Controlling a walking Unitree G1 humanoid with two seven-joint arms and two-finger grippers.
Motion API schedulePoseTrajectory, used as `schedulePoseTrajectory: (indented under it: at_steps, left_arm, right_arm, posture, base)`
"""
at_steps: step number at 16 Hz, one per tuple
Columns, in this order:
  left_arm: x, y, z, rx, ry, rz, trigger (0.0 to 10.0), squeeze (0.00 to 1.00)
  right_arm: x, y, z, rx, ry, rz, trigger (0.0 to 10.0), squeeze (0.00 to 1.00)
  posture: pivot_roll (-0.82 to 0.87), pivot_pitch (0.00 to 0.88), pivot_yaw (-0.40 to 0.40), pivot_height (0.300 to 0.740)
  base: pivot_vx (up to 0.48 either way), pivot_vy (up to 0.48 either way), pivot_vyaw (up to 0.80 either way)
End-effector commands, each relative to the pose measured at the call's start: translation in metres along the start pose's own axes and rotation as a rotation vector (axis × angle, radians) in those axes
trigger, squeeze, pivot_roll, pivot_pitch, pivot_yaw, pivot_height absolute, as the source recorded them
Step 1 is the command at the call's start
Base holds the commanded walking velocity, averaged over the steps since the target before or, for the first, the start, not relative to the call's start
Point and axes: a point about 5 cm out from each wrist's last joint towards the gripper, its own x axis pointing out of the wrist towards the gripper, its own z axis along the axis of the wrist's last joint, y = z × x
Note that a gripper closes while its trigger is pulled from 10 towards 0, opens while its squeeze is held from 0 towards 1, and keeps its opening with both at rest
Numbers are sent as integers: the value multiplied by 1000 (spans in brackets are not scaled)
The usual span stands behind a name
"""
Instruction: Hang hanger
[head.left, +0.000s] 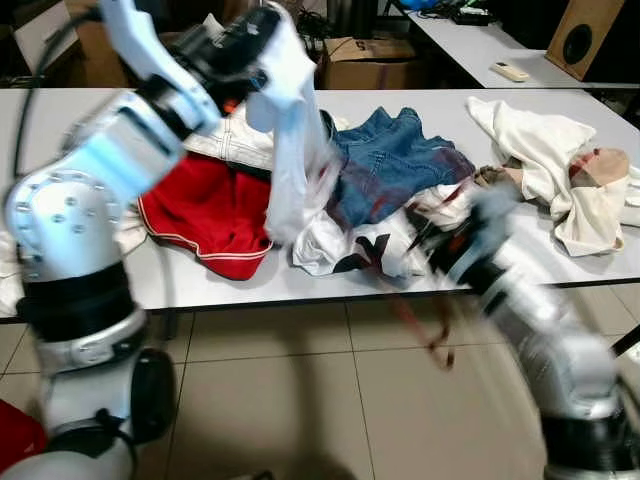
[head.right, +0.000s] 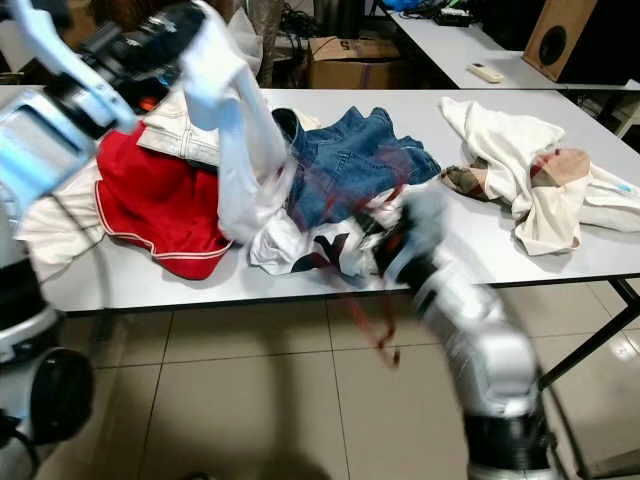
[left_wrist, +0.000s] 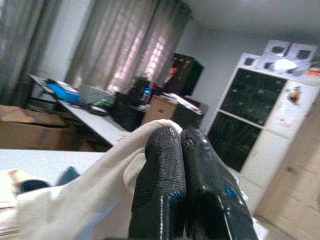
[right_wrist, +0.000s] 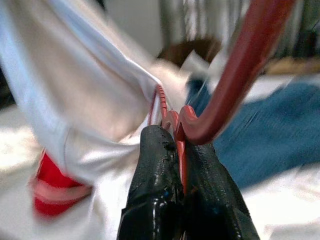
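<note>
My left gripper (head.left: 262, 28) is raised over the table, shut on a white garment (head.left: 292, 130) that hangs down from it to the clothes pile. In the left wrist view the white cloth (left_wrist: 90, 190) is pinched between the shut fingers (left_wrist: 160, 180). My right gripper (head.left: 452, 238) is at the table's front edge, blurred by motion, shut on a dark red hanger (right_wrist: 235, 70). The hanger's blurred frame (head.left: 420, 325) trails below the table edge, and its other end is in front of the white garment (right_wrist: 75, 100).
A grey table (head.left: 200, 285) holds a red garment (head.left: 210, 210), blue jeans (head.left: 395, 160), a white printed shirt (head.left: 345, 250) and a cream garment (head.left: 560, 170). Cardboard boxes (head.left: 365, 60) and a second table (head.left: 490, 45) with a speaker (head.left: 585, 35) stand behind. Tiled floor (head.left: 300, 400) lies in front.
</note>
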Motion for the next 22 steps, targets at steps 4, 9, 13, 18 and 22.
schedulePoseTrajectory:
  at_steps: [4, 9, 13, 18, 22]
  left_arm:
    - [-11, 9, 8, 46, -1, 19, 0, 0]
    - [-10, 6, -6, 64, 43, 7, 0, 0]
    - [-9, 4, -16, 59, 75, -3, 0, 0]
    - [-3, 4, -14, 122, 59, 23, 0, 0]
    - [-1, 2, -11, 143, 59, 10, 0, 0]
  right_arm:
    - [-3, -19, 39, -8, -140, -3, 10000, 0]
    - [-7, -6, 18, 29, -39, 78, 10000, 0]
    - [-5, 10, -1, 216, -22, 120, 10000, 0]
    - [-8, 24, -21, 326, 57, 192, 10000, 0]
    - [-19, 24, -23, 306, 114, 227, 10000, 0]
  posture:
    - [-94, 0, -30, 740]
    - [-97, 0, -27, 740]
    - [-94, 0, -24, 740]
    - [-82, 0, -20, 740]
    - [-84, 0, -16, 740]
  base:
    - [0, 0, 0]
    - [0, 0, 0]
    - [0, 0, 0]
    - [0, 0, 0]
    - [0, 0, 0]
